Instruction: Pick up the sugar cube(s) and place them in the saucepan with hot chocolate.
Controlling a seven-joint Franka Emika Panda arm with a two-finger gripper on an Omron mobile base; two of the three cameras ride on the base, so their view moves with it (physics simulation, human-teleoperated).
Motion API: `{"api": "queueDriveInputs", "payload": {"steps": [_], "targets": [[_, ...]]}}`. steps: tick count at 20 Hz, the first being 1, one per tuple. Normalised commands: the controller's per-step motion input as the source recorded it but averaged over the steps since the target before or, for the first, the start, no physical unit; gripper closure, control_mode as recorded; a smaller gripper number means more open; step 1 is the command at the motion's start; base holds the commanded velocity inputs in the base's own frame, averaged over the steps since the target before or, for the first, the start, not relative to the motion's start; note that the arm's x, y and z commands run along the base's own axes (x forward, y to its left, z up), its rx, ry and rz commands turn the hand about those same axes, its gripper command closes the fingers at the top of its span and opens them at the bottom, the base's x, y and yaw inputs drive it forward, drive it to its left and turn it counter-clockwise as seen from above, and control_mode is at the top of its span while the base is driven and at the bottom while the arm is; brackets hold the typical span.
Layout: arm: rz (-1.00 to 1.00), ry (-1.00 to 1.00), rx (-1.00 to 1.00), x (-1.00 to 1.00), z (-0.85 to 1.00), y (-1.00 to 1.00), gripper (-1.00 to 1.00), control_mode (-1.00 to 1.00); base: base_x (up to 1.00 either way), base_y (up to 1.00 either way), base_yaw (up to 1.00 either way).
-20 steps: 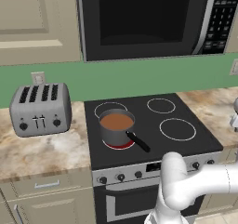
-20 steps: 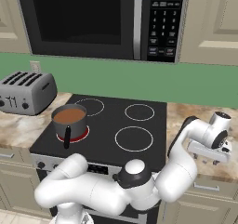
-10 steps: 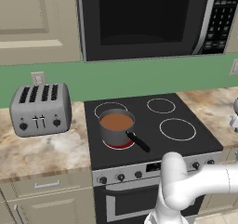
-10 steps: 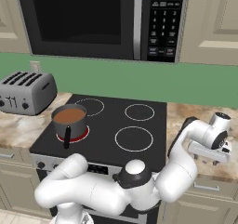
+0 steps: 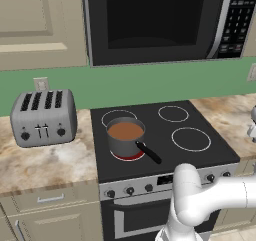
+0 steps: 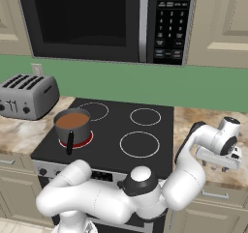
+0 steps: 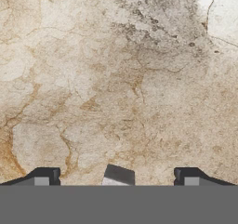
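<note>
The end effector (image 7: 116, 181) hangs low over the marbled worktop (image 7: 121, 79), pointing straight down at it. Its two dark fingertips (image 7: 44, 176) stand wide apart, one at each side of the hand view, gripping nothing. Right between them, at the very bottom edge, sits a small pale block with a grey top face, the sugar cube (image 7: 118, 175), resting on the stone, clear of both tips. It is partly cut off, so its full shape cannot be told.

From the right base view, the end effector (image 6: 227, 159) is out over the worktop (image 6: 193, 118) to the right of the stove (image 6: 140, 125), the arm bent round in front of the oven. Well off to its left, across the burners, is the saucepan (image 6: 72, 126) on the front left burner, which glows red beneath it. Its black handle points toward the stove's front edge. The hot chocolate (image 6: 72, 120) lies flat and reddish-brown inside it. Farther left still, past the stove, stands the toaster (image 6: 26, 96). Above the stove hangs the microwave (image 6: 106, 19).
</note>
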Motion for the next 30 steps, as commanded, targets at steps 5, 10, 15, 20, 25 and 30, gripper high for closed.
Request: {"api": "queueDriveInputs", "payload": {"steps": [5,10,15,20,25,30], "targets": [[0.00,0.00,0.00,-0.03,-0.06,0.00,1.00,-1.00,0.00,0.00,0.00],[0.00,0.00,0.00,0.00,0.00,0.00,1.00,-1.00,0.00,0.00,0.00],[0.00,0.00,0.00,0.00,0.00,0.00,1.00,-1.00,0.00,0.00,0.00],[0.00,0.00,0.00,0.00,0.00,0.00,1.00,-1.00,0.00,0.00,0.00],[0.00,0.00,0.00,0.00,0.00,-0.01,1.00,-1.00,0.00,0.00,0.00],[0.00,-0.15,0.02,-0.12,0.24,0.00,1.00,-1.00,0.00,0.00,0.00]]}}
